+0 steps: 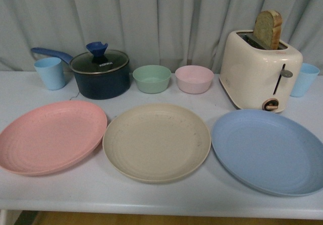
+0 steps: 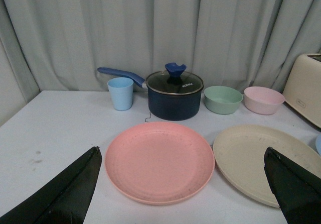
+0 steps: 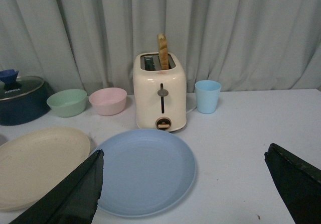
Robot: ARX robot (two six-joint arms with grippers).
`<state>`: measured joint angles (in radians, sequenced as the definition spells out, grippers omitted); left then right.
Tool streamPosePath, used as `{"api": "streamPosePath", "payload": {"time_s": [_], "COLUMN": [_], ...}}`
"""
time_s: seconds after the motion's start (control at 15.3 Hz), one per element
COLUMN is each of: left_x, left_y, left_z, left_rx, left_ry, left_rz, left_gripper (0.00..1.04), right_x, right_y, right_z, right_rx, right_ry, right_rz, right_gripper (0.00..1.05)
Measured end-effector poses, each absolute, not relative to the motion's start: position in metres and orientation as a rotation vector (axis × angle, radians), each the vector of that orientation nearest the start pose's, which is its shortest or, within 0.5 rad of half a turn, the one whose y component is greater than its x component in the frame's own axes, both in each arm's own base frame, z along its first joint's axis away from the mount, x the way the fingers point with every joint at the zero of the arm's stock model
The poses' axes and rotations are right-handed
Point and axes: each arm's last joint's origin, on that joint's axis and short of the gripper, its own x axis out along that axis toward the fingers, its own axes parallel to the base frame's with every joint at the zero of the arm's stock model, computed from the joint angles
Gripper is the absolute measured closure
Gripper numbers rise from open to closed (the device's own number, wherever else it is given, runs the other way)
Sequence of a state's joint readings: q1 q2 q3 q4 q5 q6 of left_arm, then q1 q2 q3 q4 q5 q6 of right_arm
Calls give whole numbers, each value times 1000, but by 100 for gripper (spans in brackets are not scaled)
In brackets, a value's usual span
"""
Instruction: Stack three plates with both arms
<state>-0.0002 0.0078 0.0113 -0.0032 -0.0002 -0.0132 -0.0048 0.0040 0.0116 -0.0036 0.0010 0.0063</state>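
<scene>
Three plates lie side by side near the table's front edge: a pink plate (image 1: 50, 135) at the left, a beige plate (image 1: 157, 140) in the middle and a light blue plate (image 1: 270, 150) at the right. The beige one touches the others. Neither arm shows in the front view. My left gripper (image 2: 181, 156) hangs open above and short of the pink plate (image 2: 159, 161), with the beige plate (image 2: 258, 158) beside it. My right gripper (image 3: 183, 159) is open too, the light blue plate (image 3: 143, 170) lying partly between its fingers and lower down. Both hold nothing.
Behind the plates stand a light blue cup (image 1: 50, 73), a dark blue lidded pot (image 1: 100, 73) with its handle pointing left, a green bowl (image 1: 151, 78), a pink bowl (image 1: 194, 78), a cream toaster (image 1: 260, 71) with toast in it, and another blue cup (image 1: 304, 79). A grey curtain closes the back.
</scene>
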Motion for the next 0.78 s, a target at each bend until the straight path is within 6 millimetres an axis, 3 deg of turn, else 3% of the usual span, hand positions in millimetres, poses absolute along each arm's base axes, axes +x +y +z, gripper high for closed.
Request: {"api": "streamPosePath", "payload": {"time_s": [0.72, 0.78], "left_x": [98, 97], "left_y": [0, 0], "left_z": [166, 164], "left_rx": [-13, -2], "left_ry": [0, 111], "left_rz": [0, 77], "left_gripper": [7, 7], "right_x": [97, 97], "right_y": [0, 0], "right_z": [167, 167], "right_rx": [6, 6], "right_ry": [-4, -4], "right_rz": [-6, -6], "right_gripper": [6, 6]}}
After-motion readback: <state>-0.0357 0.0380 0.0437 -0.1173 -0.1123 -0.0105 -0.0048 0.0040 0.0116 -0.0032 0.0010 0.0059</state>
